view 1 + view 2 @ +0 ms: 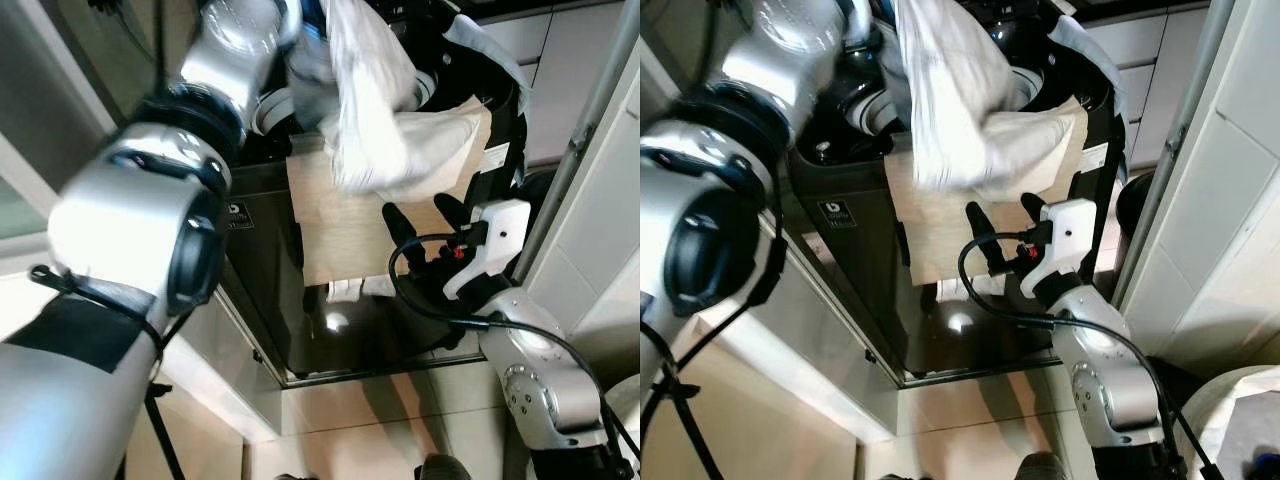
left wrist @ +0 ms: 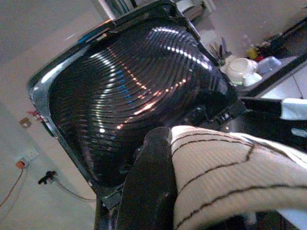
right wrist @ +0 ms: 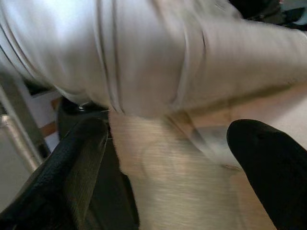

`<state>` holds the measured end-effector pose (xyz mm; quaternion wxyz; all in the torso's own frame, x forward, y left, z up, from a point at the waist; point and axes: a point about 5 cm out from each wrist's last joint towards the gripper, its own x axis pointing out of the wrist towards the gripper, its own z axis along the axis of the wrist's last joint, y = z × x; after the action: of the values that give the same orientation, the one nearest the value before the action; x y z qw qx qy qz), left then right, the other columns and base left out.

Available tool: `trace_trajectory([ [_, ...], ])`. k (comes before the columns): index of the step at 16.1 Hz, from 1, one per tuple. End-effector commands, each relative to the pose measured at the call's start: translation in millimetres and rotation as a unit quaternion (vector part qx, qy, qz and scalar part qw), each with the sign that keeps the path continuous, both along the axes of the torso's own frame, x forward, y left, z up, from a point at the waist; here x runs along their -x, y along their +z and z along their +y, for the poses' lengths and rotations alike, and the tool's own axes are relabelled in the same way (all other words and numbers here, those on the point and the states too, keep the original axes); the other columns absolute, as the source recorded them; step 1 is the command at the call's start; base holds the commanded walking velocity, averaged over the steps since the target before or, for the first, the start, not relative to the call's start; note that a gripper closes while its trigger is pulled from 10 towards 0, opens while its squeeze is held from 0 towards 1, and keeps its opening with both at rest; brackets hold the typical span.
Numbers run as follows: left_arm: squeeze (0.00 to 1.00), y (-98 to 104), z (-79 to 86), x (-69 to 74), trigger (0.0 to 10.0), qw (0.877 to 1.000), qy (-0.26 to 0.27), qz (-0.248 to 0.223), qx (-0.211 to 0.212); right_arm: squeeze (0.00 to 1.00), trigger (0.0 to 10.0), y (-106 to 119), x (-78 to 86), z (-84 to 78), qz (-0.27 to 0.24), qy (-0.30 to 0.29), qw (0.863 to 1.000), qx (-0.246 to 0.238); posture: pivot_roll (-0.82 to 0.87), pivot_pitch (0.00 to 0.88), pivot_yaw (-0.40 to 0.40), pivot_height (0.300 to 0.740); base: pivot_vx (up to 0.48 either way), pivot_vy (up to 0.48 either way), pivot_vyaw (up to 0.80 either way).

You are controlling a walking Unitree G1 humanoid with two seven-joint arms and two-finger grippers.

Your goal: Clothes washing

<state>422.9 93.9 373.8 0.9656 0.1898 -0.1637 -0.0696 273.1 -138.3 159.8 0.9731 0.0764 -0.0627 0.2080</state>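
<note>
White cloth [image 1: 365, 110] hangs in the air above the dark washing machine [image 1: 940, 290], just over its open top. The left gripper [image 2: 158, 191] pinches the striped cloth tight, near the shiny ribbed lid [image 2: 129, 91]. The right gripper [image 1: 425, 222] waits below the cloth with fingers spread apart

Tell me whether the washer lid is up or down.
Up. The washing machine's dark ribbed lid stands raised, and the left gripper holds white clothing over the machine.
</note>
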Motion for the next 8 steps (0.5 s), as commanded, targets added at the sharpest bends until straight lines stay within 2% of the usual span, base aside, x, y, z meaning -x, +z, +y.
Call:
trace_trajectory([
  [1, 0.00, 13, 10.7, 1.3, 0.0, 1.000, 0.015, -0.015, 0.021, 0.00, 10.0, 1, 1.7, 4.9, -0.007, -0.005, 1.000, -0.002, -0.34, 0.000, 0.236, 0.740, 0.000, 0.000, 0.00],
  [4, 0.00, 1, 10.3, -0.6, 0.0, 1.000, 0.011, -0.005, 0.028, 0.00, 10.0, -1, 1.5, 6.5, -0.011, -0.028, 0.999, 0.010, -0.34, 0.000, 0.220, 0.740, 0.437, 0.000, 0.00],
  [8, 0.00, -5, 9.4, -1.5, 0.0, 1.000, 0.009, 0.002, 0.024, 0.00, 10.0, -2, 1.3, 7.9, -0.016, -0.018, 0.999, 0.030, -0.33, 0.000, 0.202, 0.740, 0.480, 0.000, 0.00],
])
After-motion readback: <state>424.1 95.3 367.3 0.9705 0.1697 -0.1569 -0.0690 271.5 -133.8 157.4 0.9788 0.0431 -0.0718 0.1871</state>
